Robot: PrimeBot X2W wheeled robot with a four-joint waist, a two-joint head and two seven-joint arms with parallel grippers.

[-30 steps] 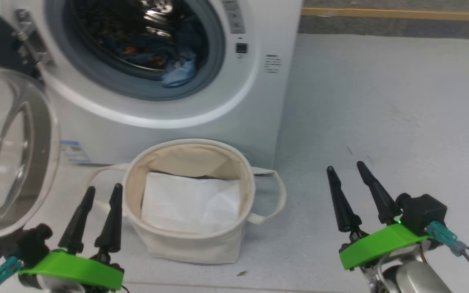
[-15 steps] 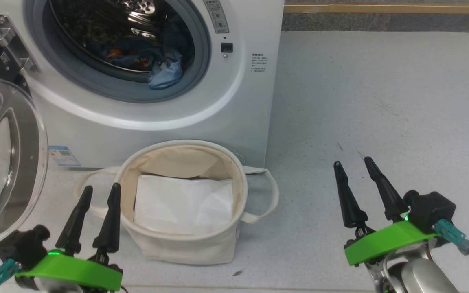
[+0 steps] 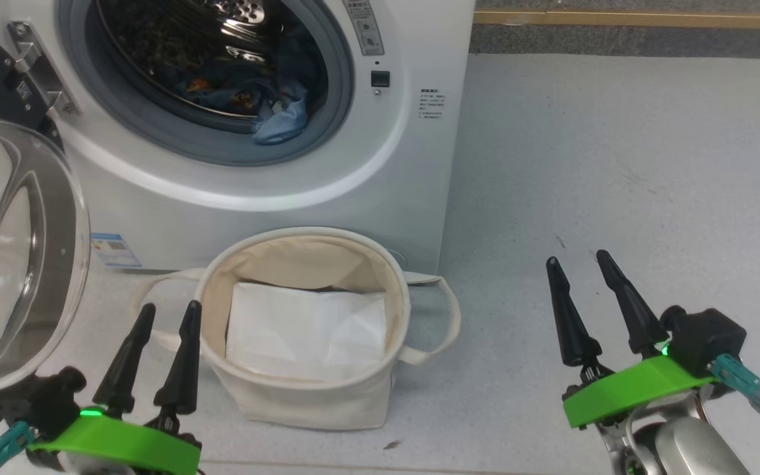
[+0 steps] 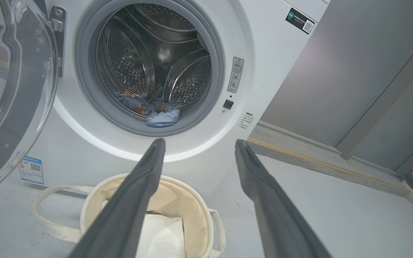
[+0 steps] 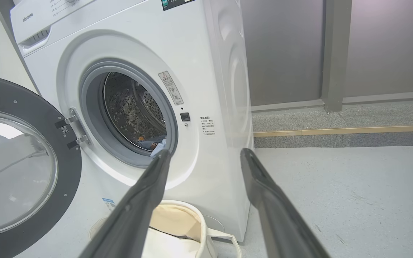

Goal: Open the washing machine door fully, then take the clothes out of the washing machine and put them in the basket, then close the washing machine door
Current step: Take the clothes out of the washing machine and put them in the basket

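Light-blue bear-printed fabric clothes (image 3: pixel 278 122) are found at the drum mouth of the white front-loading washing machine (image 3: pixel 327 191), its round black-rimmed glass door (image 3: pixel 24 264) swung open leftward. A round cream canvas basket (image 3: pixel 314 402) is placed before it. The left gripper (image 3: pixel 171 305) and right gripper (image 3: pixel 576 257) are held spread, empty.

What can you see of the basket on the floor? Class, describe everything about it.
The basket is a round, soft-sided tub of cream canvas with two loop handles, one on each side. It stands upright and open on the grey floor, just in front of the washing machine. A flat white sheet lies inside.
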